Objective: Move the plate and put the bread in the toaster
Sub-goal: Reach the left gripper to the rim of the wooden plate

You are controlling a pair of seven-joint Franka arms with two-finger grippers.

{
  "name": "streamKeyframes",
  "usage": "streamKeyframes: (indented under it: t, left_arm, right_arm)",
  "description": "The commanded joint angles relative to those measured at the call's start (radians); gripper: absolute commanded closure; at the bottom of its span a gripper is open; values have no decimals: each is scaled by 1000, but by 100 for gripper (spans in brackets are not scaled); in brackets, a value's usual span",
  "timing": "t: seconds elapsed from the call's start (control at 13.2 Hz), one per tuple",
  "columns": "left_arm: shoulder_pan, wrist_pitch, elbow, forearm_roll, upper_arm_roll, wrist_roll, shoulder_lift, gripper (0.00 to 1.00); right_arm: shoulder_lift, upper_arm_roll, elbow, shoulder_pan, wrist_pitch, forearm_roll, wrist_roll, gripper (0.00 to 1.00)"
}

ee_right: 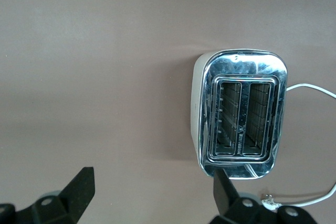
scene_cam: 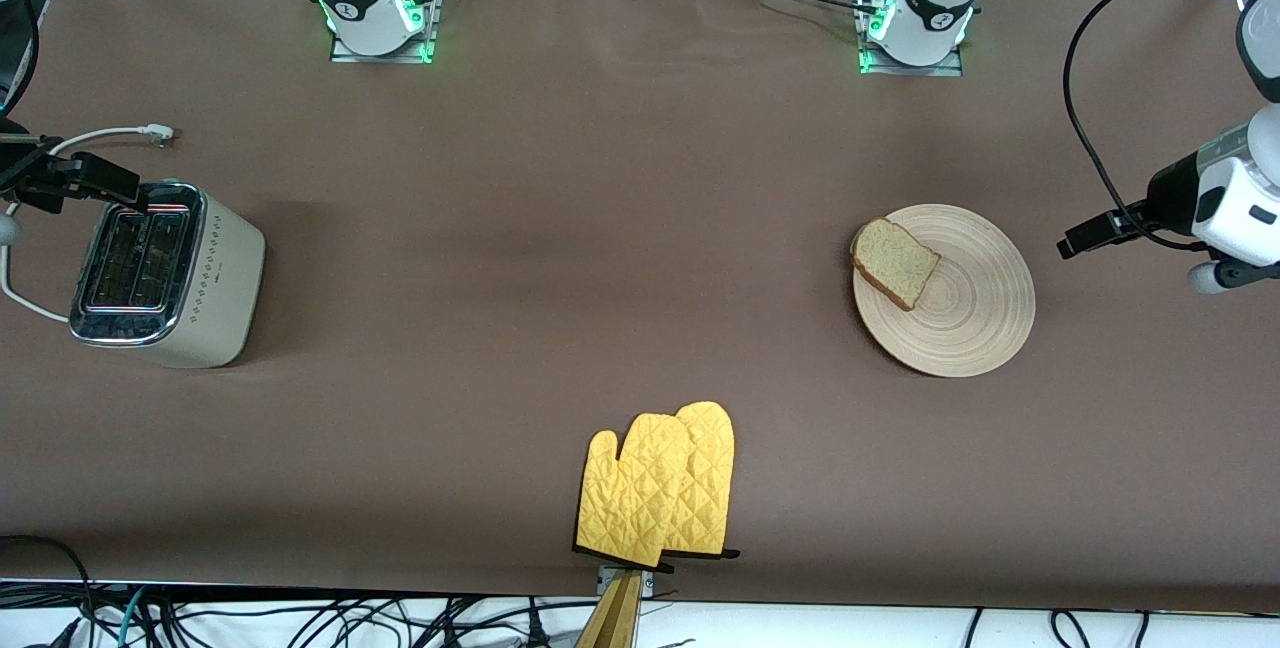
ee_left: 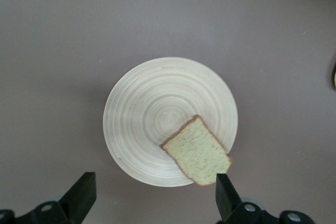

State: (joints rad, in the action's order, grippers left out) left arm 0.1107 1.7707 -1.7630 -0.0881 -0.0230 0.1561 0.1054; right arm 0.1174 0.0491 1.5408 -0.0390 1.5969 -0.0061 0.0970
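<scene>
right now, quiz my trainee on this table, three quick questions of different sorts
1. True or false: the slice of light brown bread lies fully inside the rim of the round pale wooden plate.
2. Which is nearest the front camera? A) the cream two-slot toaster with chrome top B) the plate C) the pair of yellow quilted oven mitts
3. Fill in: both toaster slots are ____.

Key:
1. False; one end overhangs the rim.
2. C
3. Empty. The left gripper is open above the plate, the right gripper open above the toaster.
</scene>
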Motion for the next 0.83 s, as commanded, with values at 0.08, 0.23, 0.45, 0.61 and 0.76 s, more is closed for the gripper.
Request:
streamKeyframes:
  t: [0.08,0.23,0.45,0.61,0.76]
  left_arm:
    - [182,9,22,-184,-2,-368,152,0]
    - [323,7,31,-333,-2,-672,288,0]
    - [397,-39,118,-406,-9,-817,443,0]
    - [412,-62,138,-407,-12,-861,511,0]
    - [412,-62,138,-407,-12,-898,549,0]
  right_arm:
    - [11,-6,-28,-10,-12,-2,13,0]
    - [11,-6,-28,-10,-11,-2,13,0]
    - [11,-6,-28,-12,-12,-2,13,0]
    - [11,-6,-28,-10,-11,-2,13,0]
    - [11,-6,-28,-12,-11,-2,13,0]
